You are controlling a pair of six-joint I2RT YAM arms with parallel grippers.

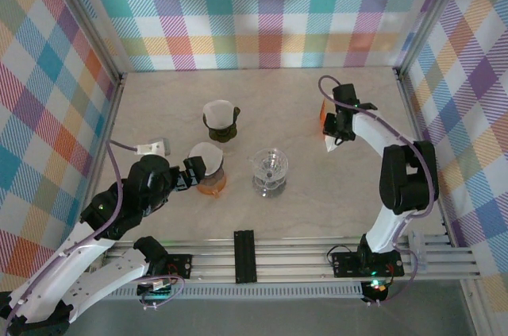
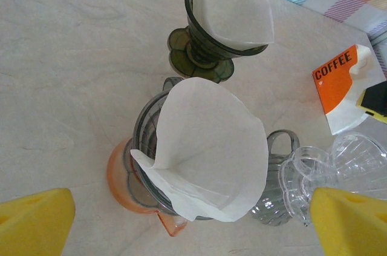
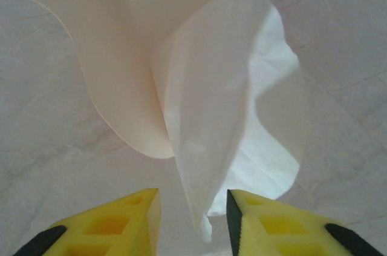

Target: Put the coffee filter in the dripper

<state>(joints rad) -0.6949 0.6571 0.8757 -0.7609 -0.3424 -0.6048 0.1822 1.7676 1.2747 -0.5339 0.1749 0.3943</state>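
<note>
Since the green dripper [image 2: 199, 62] and orange dripper [image 2: 118, 174] are already lined, I've only the clear dripper [image 1: 270, 169] left; right fingers [image 3: 127, 219] narrowly straddle a filter [image 3: 199, 117], unpinched; left fingers [image 2: 36, 219] wide.

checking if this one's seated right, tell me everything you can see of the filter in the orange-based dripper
The filter is a white paper cone, open at the top, with a folded seam along its lower edge. It sits tilted in the ribbed grey dripper on an orange base, and stands well above the rim. The open left tool faces it without touching.
</note>
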